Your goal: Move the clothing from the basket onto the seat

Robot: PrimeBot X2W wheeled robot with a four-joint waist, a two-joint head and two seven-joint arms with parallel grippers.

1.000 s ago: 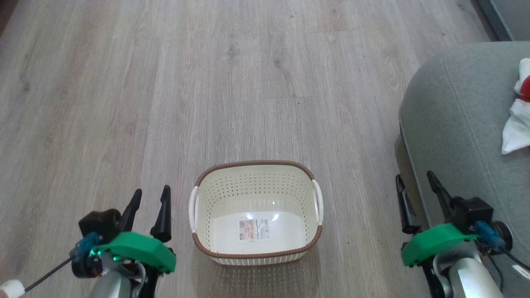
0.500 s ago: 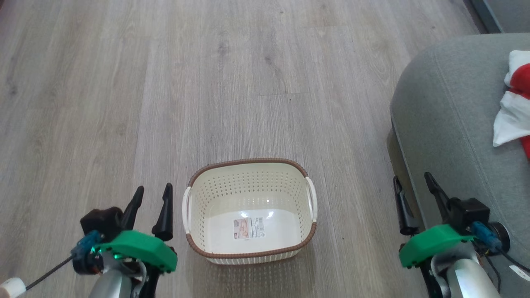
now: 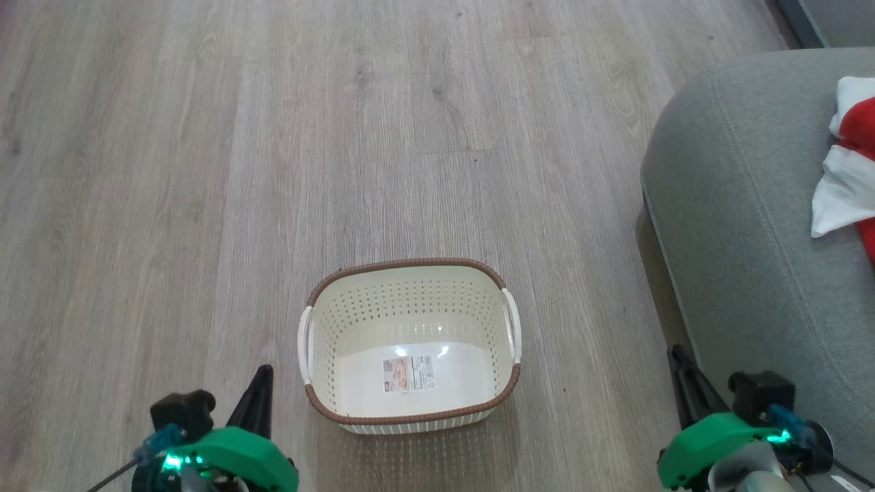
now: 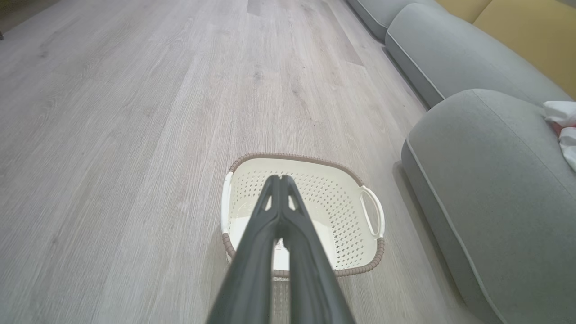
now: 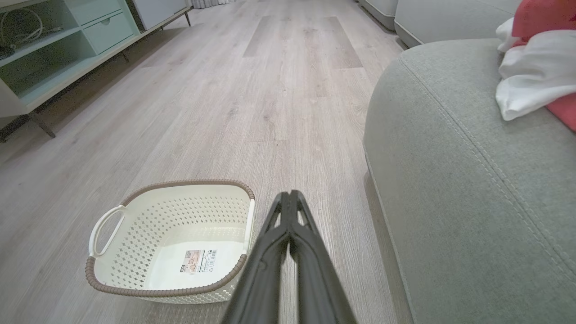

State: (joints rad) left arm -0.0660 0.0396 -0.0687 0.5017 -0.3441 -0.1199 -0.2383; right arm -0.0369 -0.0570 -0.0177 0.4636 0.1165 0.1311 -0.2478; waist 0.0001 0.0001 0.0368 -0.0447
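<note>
Basket [image 3: 403, 262] empty. Red-white clothing [image 3: 844, 195] right of basket, on seat [image 3: 738, 225] (soft, light, floppy, I judge; pinch bunched fold). My left gripper [image 4: 280, 180], right gripper [image 5: 289, 194]: tips pressed together, empty.

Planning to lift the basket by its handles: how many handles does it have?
2: the left handle on the basket's left wall and the right handle on its right wall. None seems hidden.

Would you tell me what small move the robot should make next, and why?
Probably just a small retreat to rest: the basket holds just its label, the clothing lies on the seat, and the left gripper and right gripper are shut on nothing, so the task looks finished.
</note>
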